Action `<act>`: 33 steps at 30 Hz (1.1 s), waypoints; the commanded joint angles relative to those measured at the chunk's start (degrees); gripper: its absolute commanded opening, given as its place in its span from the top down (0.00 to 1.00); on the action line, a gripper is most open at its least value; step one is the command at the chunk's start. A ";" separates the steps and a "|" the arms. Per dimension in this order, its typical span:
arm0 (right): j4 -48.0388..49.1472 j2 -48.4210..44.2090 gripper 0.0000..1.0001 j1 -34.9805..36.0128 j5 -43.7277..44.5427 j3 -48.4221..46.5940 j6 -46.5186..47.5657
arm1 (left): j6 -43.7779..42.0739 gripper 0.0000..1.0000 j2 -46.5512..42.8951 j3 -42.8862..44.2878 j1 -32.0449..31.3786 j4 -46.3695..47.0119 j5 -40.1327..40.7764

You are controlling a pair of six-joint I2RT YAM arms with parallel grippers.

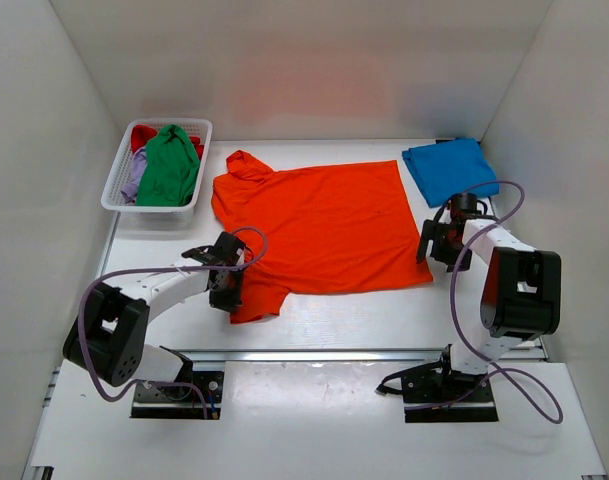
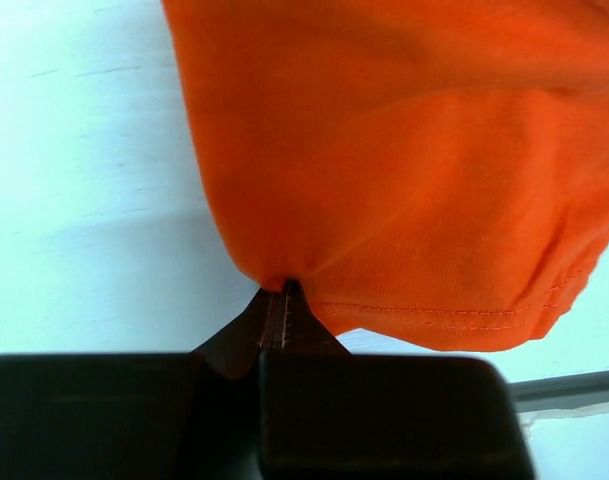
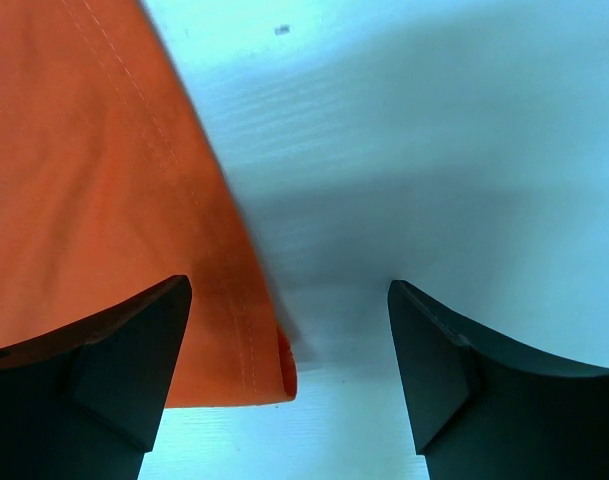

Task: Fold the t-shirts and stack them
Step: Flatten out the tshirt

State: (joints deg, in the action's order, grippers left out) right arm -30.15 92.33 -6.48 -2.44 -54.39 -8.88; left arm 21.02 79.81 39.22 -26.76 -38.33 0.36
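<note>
T-shirt point(image 1: 324, 225): smooth orange cloth, stitched hem, spread flat.

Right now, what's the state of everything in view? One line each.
orange t-shirt: spread flat on the table, one sleeve pinched.
blue t-shirt: folded, far right.
green t-shirt: crumpled, topmost in the basket.
red t-shirt, lilac t-shirt: crumpled beneath it.
left gripper: jaws shut on the orange t-shirt's sleeve.
right gripper: jaws open, over the orange t-shirt's hem corner.
</note>
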 commanded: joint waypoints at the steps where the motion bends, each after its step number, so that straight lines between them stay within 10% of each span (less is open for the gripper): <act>1: -0.34 0.13 0.23 0.33 -1.16 1.65 -1.92 | -0.27 1.00 2.63 -2.66 -0.22 3.43 -1.68; 6: 2.28 -1.63 0.31 2.43 -4.41 6.40 -6.14 | -0.36 1.00 1.14 -2.92 0.04 3.79 -2.38; 16: -1.31 -1.28 1.00 4.90 -6.88 3.67 -8.08 | -0.54 1.00 -3.51 -2.40 1.19 3.17 -4.14; 18: -1.14 -2.85 0.87 4.81 -6.18 4.02 -8.08 | -0.45 1.00 -5.10 -2.57 1.62 2.73 -4.14; 20: -2.01 -4.35 0.40 4.72 -4.25 3.94 -7.91 | -0.45 1.00 -6.07 -2.75 2.15 3.00 -4.58; 23: -2.98 -5.76 0.18 4.72 -4.16 5.00 -8.51 | -0.45 1.00 -6.51 -2.75 1.37 3.00 -4.75; 33: -2.81 -6.13 0.20 6.04 -2.40 8.07 -10.54 | -0.80 1.00 -7.39 -3.71 1.45 3.52 -5.37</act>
State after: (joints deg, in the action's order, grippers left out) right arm -33.71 85.54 -1.06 -5.87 -46.92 -18.48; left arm 20.80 74.76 36.05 -25.34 -35.53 -3.88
